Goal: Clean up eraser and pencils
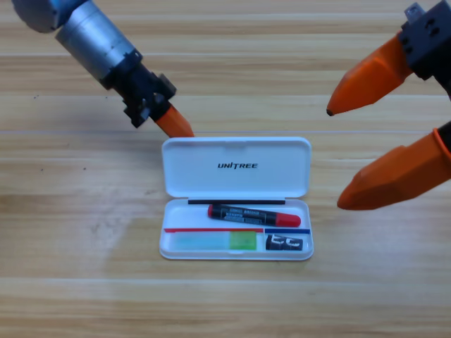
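The case (236, 199) is seen lying open at the centre of the table (63, 282), with its lid folded back toward 12 o'clock and tilted up. The word UNITREE is printed on the inside of the lid.

All of the task's things are contained in the tray half of the case. The black pencil (254, 214) is laid across the upper part of the tray, slightly tilted, with its red ends toward 9 and 3 o'clock. The green pencil (215, 241) is laid lengthwise along the lower part, at 7 o'clock from the black one, with its bright green cap toward 3 o'clock. The eraser (287, 243) is seated in the tray's corner at 4 o'clock, just beside the green cap.

The left gripper (173, 122) is brought in from 11 o'clock and is positioned just beside the lid's corner at 10 o'clock. Only one orange tip is shown, so it cannot be told whether it is released or clenched; nothing is seen grasped.

The right gripper (335, 158) is held at 3 o'clock, partly cut off by the edge. It is released: its orange jaws are spread wide, well apart from each other, and nothing is held between them. It is kept near the case but apart from it.
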Tool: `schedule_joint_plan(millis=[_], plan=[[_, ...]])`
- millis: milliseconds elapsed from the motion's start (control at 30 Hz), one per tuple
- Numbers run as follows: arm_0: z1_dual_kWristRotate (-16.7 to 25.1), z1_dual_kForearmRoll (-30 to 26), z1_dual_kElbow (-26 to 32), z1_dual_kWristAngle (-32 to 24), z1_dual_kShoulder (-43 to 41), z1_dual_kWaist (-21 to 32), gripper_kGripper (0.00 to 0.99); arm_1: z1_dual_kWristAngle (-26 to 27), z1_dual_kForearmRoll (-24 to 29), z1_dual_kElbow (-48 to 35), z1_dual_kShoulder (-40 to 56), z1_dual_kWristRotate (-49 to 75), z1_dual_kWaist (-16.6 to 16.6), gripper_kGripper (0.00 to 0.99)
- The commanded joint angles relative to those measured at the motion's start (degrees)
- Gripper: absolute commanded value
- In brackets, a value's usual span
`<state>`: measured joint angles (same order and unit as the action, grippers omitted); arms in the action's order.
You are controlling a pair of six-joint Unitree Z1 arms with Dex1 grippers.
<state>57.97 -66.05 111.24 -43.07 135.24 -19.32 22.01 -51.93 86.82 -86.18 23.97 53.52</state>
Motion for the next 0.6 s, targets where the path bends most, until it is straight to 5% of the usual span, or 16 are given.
schedule_joint_plan(millis=[33,600], plan=[[0.5,-2.0,-0.3,-0.6,2.2,-4.4,0.000,0.8,0.7,-2.0,0.6,-0.6,-0.9,0.989],[-2.0,2.1,-8.3,6.0,-2.3,-10.8,0.000,1.9,0.7,-2.4,-0.2,-0.7,-0.9,0.989]])
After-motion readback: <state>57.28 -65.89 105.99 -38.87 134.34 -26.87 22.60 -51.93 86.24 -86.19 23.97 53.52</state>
